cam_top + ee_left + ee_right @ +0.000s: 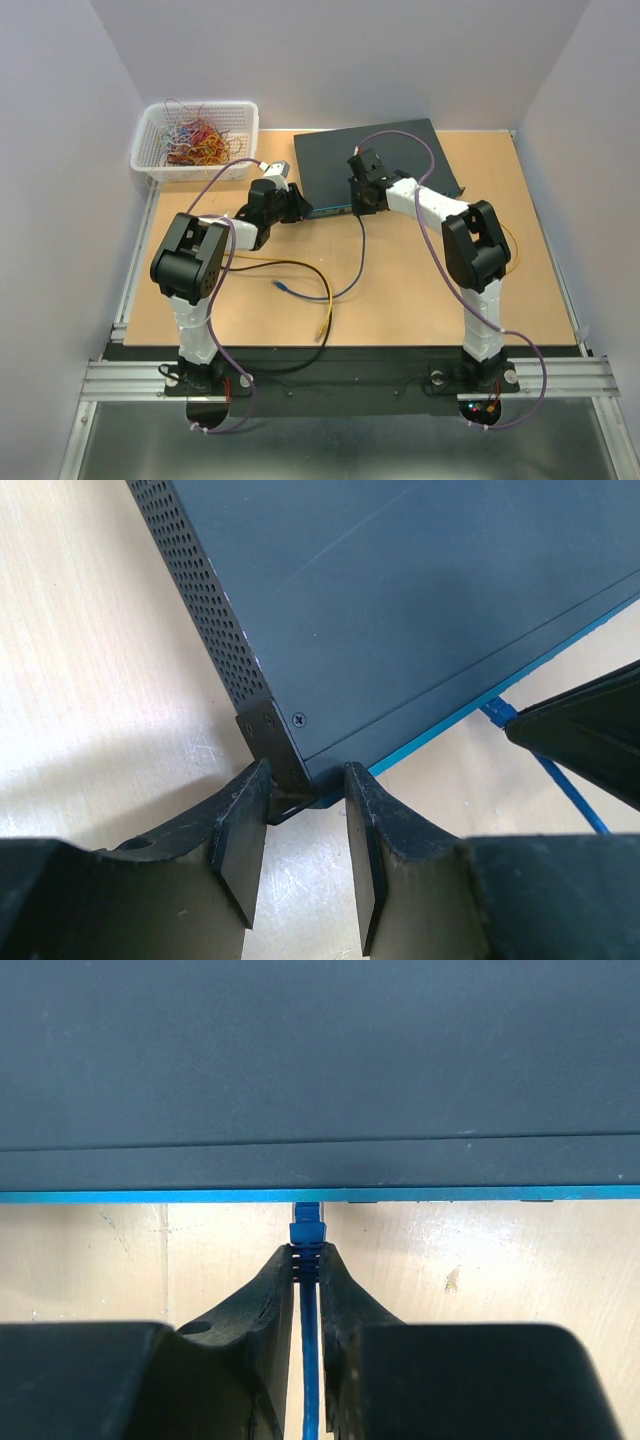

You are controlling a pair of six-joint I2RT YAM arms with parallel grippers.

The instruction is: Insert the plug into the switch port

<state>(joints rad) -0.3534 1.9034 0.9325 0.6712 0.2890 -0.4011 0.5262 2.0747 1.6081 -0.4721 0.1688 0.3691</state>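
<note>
The switch (380, 160) is a flat dark box at the back of the table, with a blue strip along its front face (150, 1196). My right gripper (307, 1256) is shut on the ribbed boot of the blue plug (307, 1230). The plug's tip reaches under the blue strip; the port itself is hidden. My left gripper (305, 792) is closed around the switch's front left corner bracket (270, 735), one finger on each side. In the left wrist view the plug (497, 712) meets the front face further right.
A white basket (240, 112) of tangled wires stands at the back left. A yellow cable (290, 264) and a loose blue-tipped cable end (283, 287) lie on the wood between the arms. The held plug's dark cable (357, 262) loops toward them.
</note>
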